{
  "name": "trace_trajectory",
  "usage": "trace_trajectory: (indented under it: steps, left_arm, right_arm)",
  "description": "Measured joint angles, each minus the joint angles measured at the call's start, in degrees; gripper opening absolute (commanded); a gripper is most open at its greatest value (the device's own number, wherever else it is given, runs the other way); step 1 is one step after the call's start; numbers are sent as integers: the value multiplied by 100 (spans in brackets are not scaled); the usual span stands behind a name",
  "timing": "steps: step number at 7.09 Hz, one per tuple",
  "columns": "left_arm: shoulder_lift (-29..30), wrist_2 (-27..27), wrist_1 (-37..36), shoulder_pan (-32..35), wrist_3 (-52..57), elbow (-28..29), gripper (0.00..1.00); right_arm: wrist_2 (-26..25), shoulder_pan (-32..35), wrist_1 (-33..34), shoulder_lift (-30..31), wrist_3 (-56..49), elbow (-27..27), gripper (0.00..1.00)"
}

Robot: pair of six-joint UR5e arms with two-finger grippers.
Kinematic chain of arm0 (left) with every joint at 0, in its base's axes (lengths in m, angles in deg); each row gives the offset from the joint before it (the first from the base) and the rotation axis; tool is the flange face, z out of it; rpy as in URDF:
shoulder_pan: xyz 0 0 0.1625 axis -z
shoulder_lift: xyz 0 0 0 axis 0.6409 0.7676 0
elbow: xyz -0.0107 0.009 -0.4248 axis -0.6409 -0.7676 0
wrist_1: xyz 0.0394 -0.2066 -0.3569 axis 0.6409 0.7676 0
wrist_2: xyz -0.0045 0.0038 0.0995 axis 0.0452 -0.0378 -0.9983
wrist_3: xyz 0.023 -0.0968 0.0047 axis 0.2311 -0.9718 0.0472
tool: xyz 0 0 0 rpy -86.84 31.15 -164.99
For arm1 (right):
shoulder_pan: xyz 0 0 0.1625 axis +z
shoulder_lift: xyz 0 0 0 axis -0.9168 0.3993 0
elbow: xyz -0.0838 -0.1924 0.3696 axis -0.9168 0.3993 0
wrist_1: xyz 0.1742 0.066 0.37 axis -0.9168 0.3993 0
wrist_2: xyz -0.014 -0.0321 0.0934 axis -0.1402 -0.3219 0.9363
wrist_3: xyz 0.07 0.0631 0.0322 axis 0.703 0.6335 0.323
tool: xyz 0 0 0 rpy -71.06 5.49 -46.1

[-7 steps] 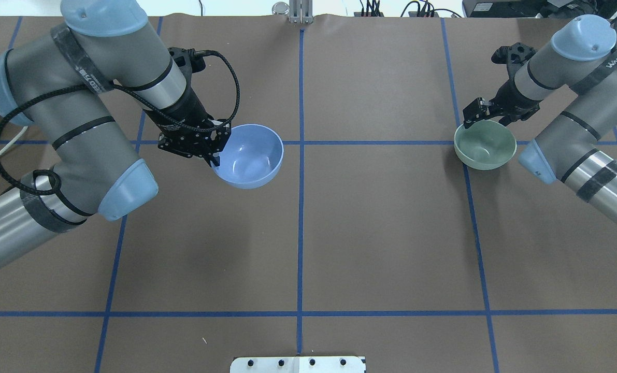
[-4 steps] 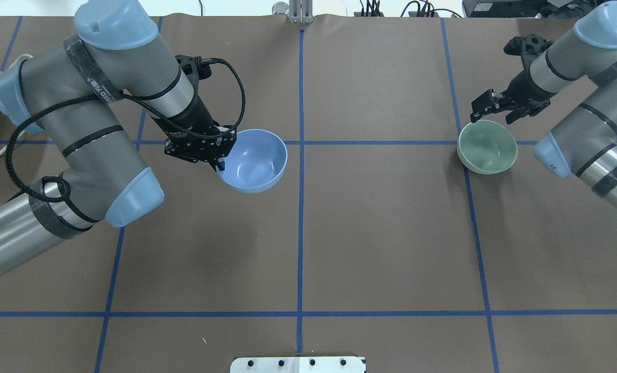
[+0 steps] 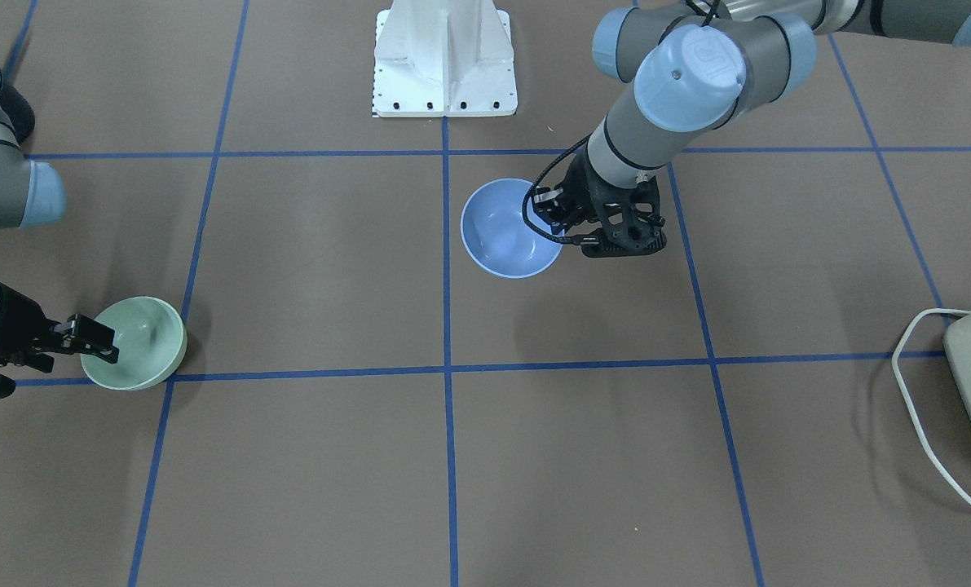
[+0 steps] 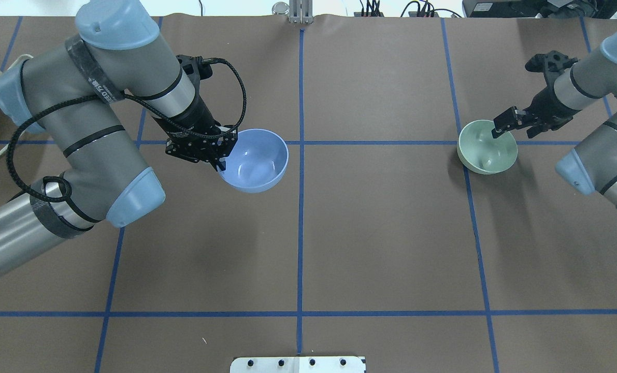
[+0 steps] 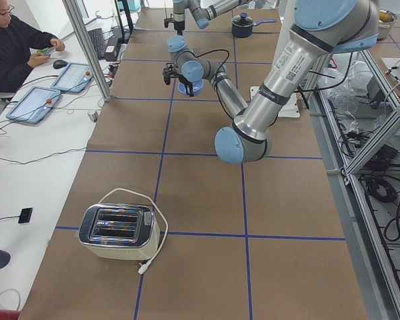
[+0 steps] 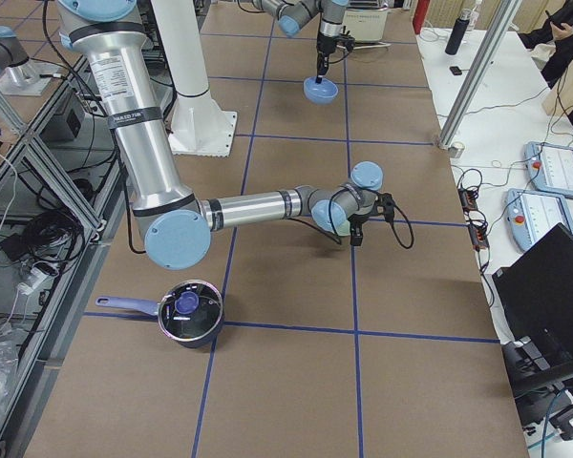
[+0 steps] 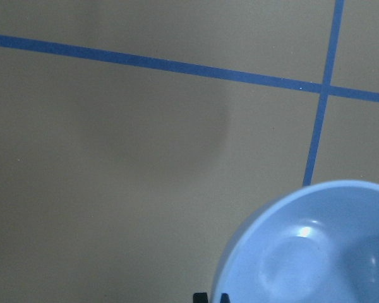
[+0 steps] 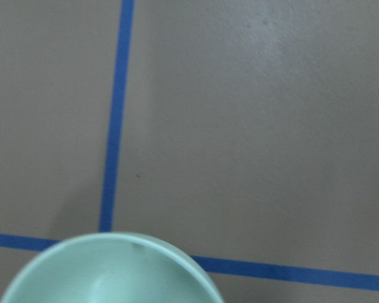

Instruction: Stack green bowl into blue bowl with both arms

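Evidently both bowls are being taken in hand, with the stacking yet to come

On the robot's left side, the left gripper (image 4: 218,161) is pressed together on the rim of the blue bowl (image 4: 256,163), on the side of the bowl toward that arm. The left wrist camera shows the two fingertips close together at the bowl's edge. The bowl sits mouth up in that pinch, near the middle crossing of the blue tape lines (image 4: 300,233). In the wrist view a soft shadow lies on the desk (image 4: 381,233) apart from the bowl. From that I judge the bowl is held off the desk and not resting on it, though no view settles this.

The green bowl (image 4: 482,153) stands upright on the desk at the robot's right, well apart from the blue bowl and beside a tape crossing. The right gripper (image 4: 514,131) is spread. One finger dips inside the bowl and the other hangs outside its wall, so the jaws straddle the rim without closing on it. Whether either finger touches the bowl cannot be told.

By my reading the task is at an early stage: the blue bowl is grasped and the green one only bracketed. The right gripper has yet to close on the green rim and lift that bowl. Then the two arms must bring the bowls together, the green one must be lowered into the blue, and the right gripper must let go. Both bowls look glossy and are held by a thin rim, so a tilt or slip during the carry seems the likeliest trouble.
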Motion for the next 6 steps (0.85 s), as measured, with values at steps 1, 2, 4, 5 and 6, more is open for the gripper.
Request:
trace_trajectory:
  steps: [1, 2, 4, 5, 6]
  left_arm:
    - [3, 0, 2, 0, -8, 0, 0]
    - [4, -2, 2, -16, -13, 9, 0]
    - [95, -161, 108, -156, -120, 202, 0]
    - [149, -265, 364, -239, -250, 422, 0]
    - [218, -392, 782, -329, -467, 745, 0]
  right_arm:
    - [-17, -10, -135, 124, -53, -2, 96]
    - [-26, -30, -195, 165, -38, -5, 96]
    - [-35, -103, -235, 150, 63, -8, 96]
    - [-41, -133, -239, 131, 86, -10, 96]
    - [-44, -151, -240, 119, 96, -28, 96]
